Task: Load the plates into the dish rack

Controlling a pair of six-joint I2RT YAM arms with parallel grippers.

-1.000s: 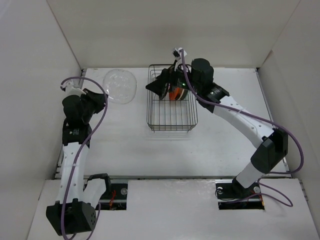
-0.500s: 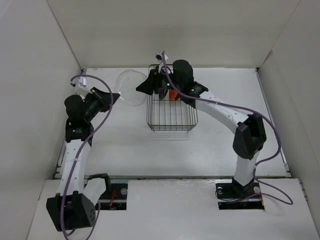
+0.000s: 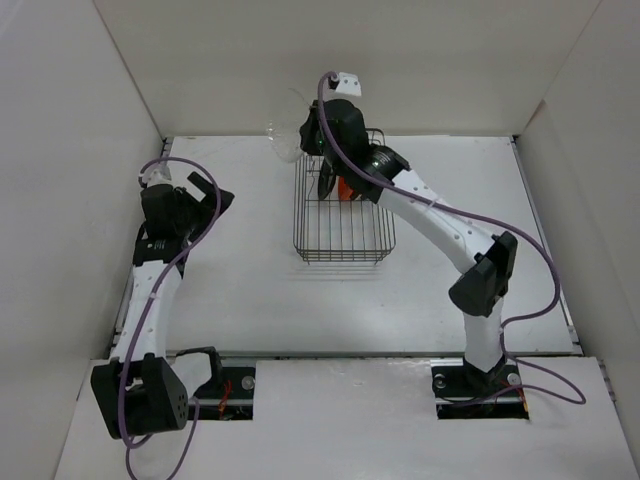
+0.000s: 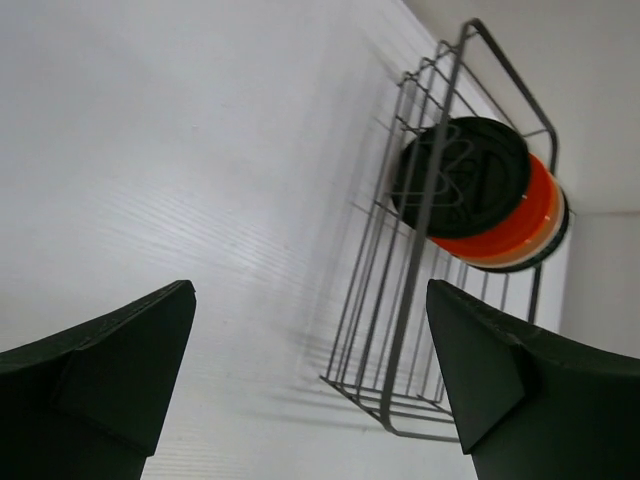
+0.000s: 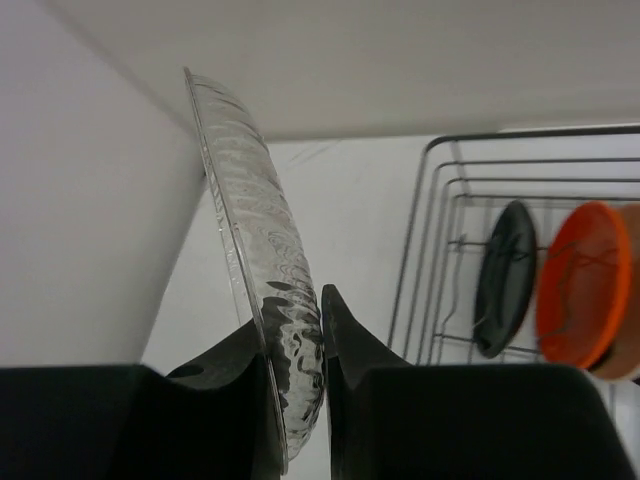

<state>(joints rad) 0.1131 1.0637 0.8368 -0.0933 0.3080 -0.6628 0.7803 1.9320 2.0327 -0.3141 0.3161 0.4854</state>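
Clear plate, ribbed, pinched upright in the right gripper just beside the far left corner of the dish rack.
Jaws narrow on its rim: it looks light, stiff, slick and probably brittle. Right arm stretches across the rack, where black plate and orange plate stand. Left gripper gapes wide, empty, near the table's left edge.

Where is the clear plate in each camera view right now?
Top external: clear plate upper centre, just left of the dish rack's far-left corner.
Left wrist: not in view.
Right wrist: clear plate left of centre, edge-on, pinched between the right fingers.
Shared landmark: the dish rack with the orange plate standing in it shows in all three views.
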